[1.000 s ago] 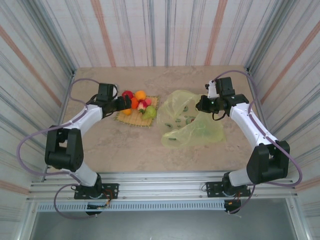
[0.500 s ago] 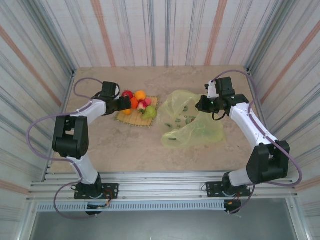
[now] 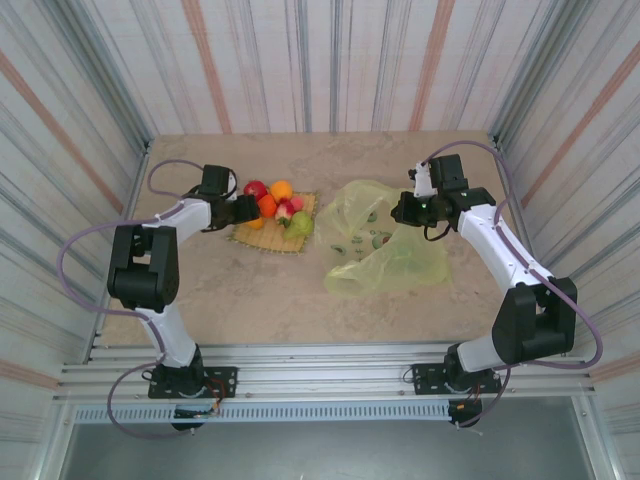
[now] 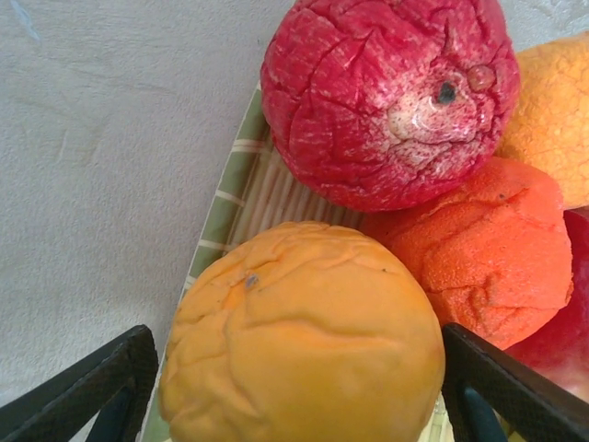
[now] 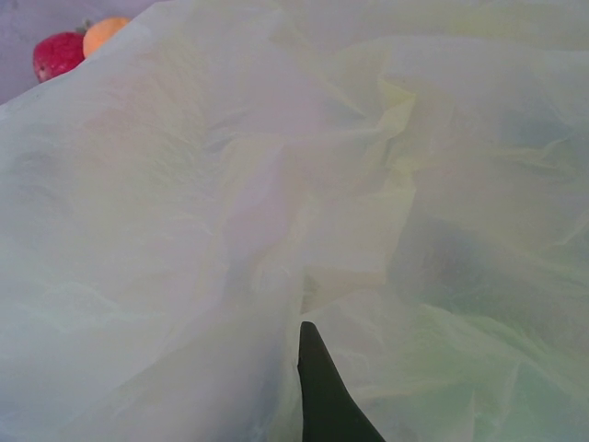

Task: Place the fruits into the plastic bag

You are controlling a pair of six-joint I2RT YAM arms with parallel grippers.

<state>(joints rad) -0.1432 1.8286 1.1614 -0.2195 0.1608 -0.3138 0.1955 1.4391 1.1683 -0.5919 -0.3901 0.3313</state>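
Note:
Several fruits lie piled on a woven mat (image 3: 287, 243): a red one (image 3: 255, 188), an orange one (image 3: 281, 189), a green one (image 3: 300, 225). My left gripper (image 3: 247, 211) is open at the pile's left side. In the left wrist view its fingers (image 4: 97, 387) flank a yellow-orange fruit (image 4: 304, 331); the right one is at the skin, the left a sliver off. Behind it sit a wrinkled red fruit (image 4: 386, 92) and an orange-red one (image 4: 479, 249). My right gripper (image 3: 402, 211) is shut on the plastic bag (image 3: 385, 255), holding its far edge up. Bag film (image 5: 276, 184) bunches around the finger (image 5: 322, 396).
The mat (image 4: 241, 189) lies on a beige stone-look table (image 3: 250, 290), with corrugated walls on three sides. The bag sits just right of the mat. A red fruit (image 5: 57, 53) and an orange fruit (image 5: 106, 32) peek over the bag in the right wrist view.
My left arm has come down at the pile's left side and its jaws have narrowed around the yellow-orange fruit. The right arm and the bag have not moved.

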